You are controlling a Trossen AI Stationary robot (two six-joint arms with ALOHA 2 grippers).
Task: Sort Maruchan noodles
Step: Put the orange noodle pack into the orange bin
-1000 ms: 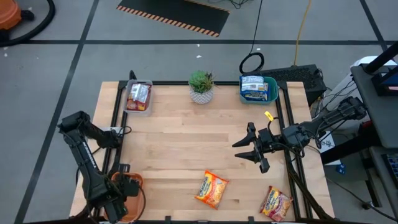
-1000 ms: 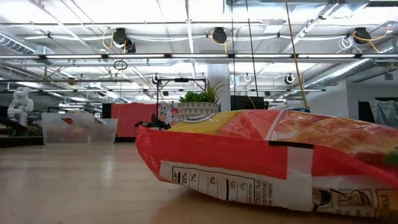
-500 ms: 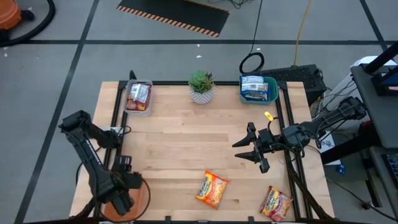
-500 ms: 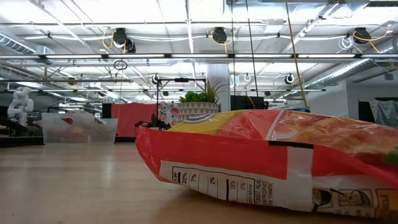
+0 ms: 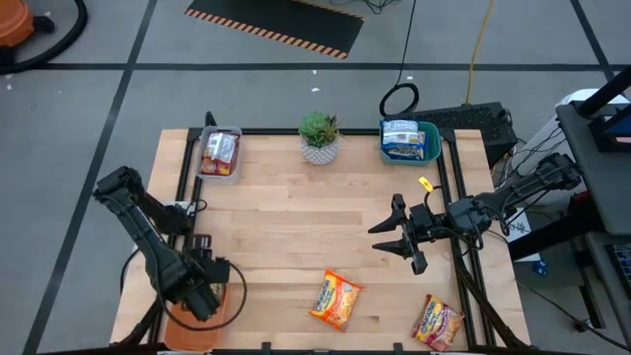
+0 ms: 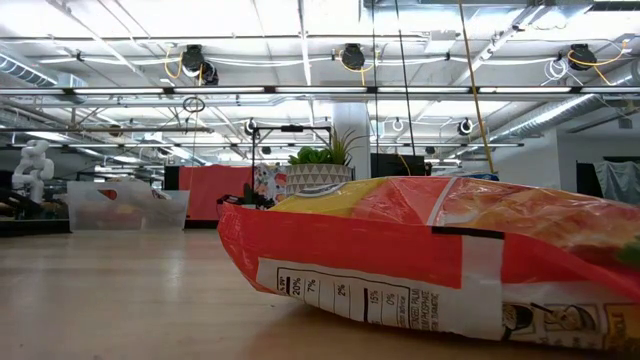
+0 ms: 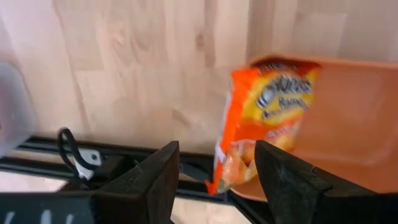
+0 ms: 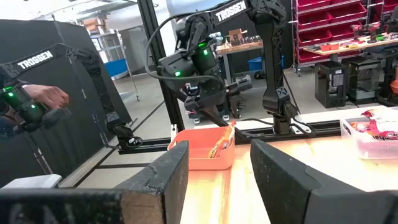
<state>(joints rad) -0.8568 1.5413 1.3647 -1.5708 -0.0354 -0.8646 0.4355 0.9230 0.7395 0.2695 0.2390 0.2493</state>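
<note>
An orange-yellow noodle packet (image 7: 267, 118) stands on edge in the orange tray (image 7: 354, 124) at the table's near left corner, leaning on the tray's wall (image 8: 222, 143). My left gripper (image 5: 205, 291) hovers open just above it (image 7: 217, 149) without touching. My right gripper (image 5: 380, 238) waits open over the right half of the table (image 8: 219, 162). Two more orange packets lie flat on the table near its near edge (image 5: 336, 299) (image 5: 438, 320). The first fills the low view (image 6: 430, 250).
A clear tray (image 5: 219, 153) with red-silver packets sits at the far left. A teal tray (image 5: 409, 140) with blue-white packets sits at the far right, and a potted plant (image 5: 319, 136) stands between them. Bare wood lies in the table's middle. A person's hand (image 8: 50, 96) shows beyond the table.
My left arm has swung over the orange tray, its gripper shifting toward the table's far edge and a little to the right. My right arm and the packets on the table have kept still.
</note>
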